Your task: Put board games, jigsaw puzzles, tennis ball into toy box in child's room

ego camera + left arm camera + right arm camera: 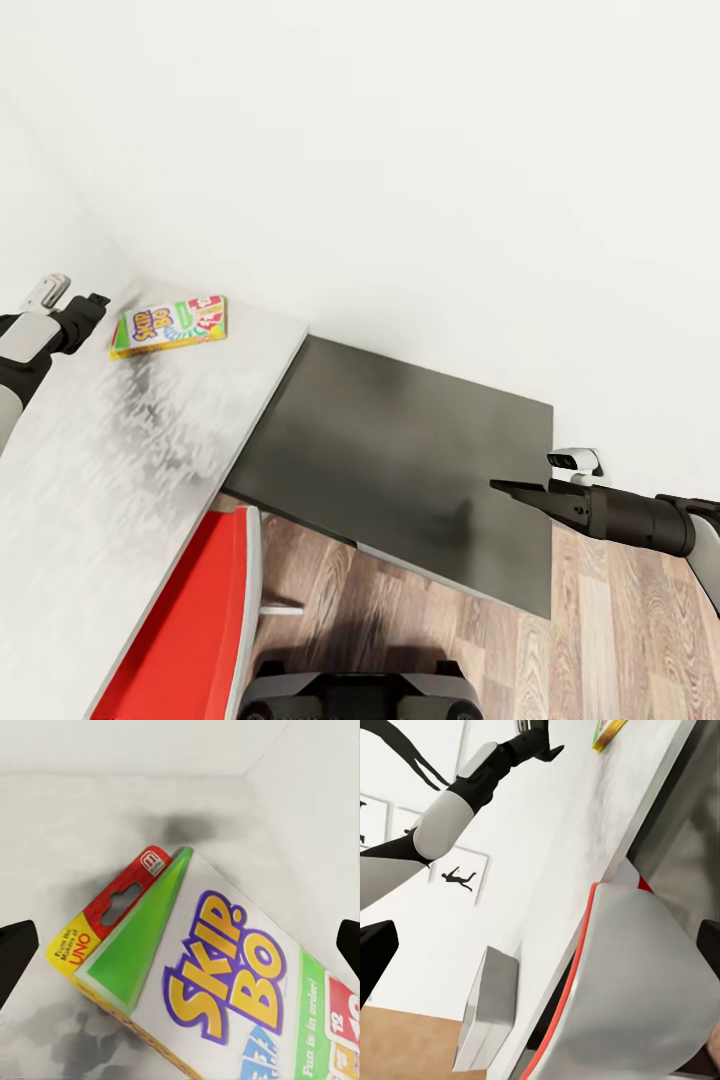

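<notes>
Skip-Bo box (169,326): flat on the far left of the light tabletop (90,470).
Left gripper (97,300): just beside the box, fingers (16,952) spread, empty.
Right gripper (512,490): over the dark tabletop (400,450), fingers spread.

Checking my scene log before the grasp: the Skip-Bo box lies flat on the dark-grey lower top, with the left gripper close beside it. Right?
Not quite. The Skip-Bo box lies flat on the light-grey top, not the dark-grey lower top; the head view shows this. The left gripper is indeed close beside it.

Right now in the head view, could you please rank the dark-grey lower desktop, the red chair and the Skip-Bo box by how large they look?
1. Dark-grey lower desktop, largest.
2. Red chair, partly cut off by the frame.
3. Skip-Bo box, clearly smallest, though farthest away.
</notes>
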You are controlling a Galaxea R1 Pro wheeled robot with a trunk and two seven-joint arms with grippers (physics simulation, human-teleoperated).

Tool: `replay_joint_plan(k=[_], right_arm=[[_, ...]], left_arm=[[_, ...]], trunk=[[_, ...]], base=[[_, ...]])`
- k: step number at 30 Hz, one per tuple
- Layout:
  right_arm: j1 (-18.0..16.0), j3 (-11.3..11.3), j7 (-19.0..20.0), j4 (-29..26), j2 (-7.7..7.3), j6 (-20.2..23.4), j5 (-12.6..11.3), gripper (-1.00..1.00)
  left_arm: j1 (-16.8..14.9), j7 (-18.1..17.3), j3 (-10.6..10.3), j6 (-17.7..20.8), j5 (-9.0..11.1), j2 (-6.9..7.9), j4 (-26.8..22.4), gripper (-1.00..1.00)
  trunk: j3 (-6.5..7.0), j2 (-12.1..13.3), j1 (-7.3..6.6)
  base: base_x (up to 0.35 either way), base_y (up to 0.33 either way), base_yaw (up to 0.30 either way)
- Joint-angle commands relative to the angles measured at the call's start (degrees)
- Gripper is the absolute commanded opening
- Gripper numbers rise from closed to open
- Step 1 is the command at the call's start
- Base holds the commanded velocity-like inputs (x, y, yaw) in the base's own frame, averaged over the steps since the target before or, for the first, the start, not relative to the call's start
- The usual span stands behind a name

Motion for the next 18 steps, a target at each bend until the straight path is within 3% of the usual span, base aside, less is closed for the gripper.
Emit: replay_joint_plan(k=[1, 18], right_arm=[[0.0, 0.0, 0.1, 0.0, -0.02, 0.2, 0.0, 1.0], [0.0, 0.0, 0.1, 0.0, -0.11, 0.2, 0.0, 1.0]], left_arm=[[0.0, 0.4, -0.5, 0.1, 0.5, 0.06, -0.1, 1.0], [-1.0, 0.4, -0.5, 0.0, 0.5, 0.11, 1.4, 1.0]], trunk=[[-0.17, -0.1, 0.03], [-1.76, -0.1, 0.03]], base=[[0.0, 0.0, 0.0], [0.0, 0.0, 0.0]])
